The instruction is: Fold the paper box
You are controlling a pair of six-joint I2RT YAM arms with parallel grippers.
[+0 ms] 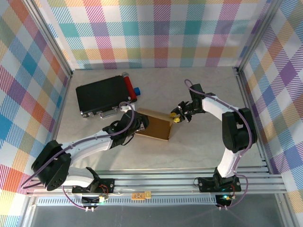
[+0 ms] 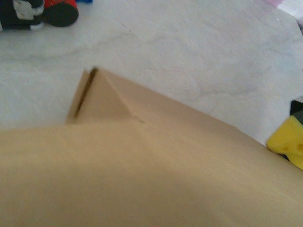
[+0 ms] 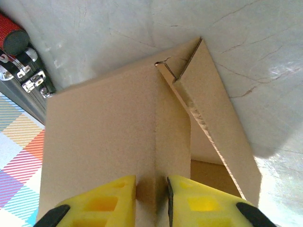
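Right wrist: right pincer (image 3: 151, 185) pinches paper box (image 3: 99, 137) flap, black case (image 3: 19, 87) nearby.

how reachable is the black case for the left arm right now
Probably yes: the black case lies close beside the left claw, nothing between them; the paper box sits on its other side.

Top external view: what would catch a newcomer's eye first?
The brown paper box sits half-folded mid-table, between both arms. The right tool, yellow-fingered, pinches one of its cardboard panels. At the back left lies a black case with a red roll.
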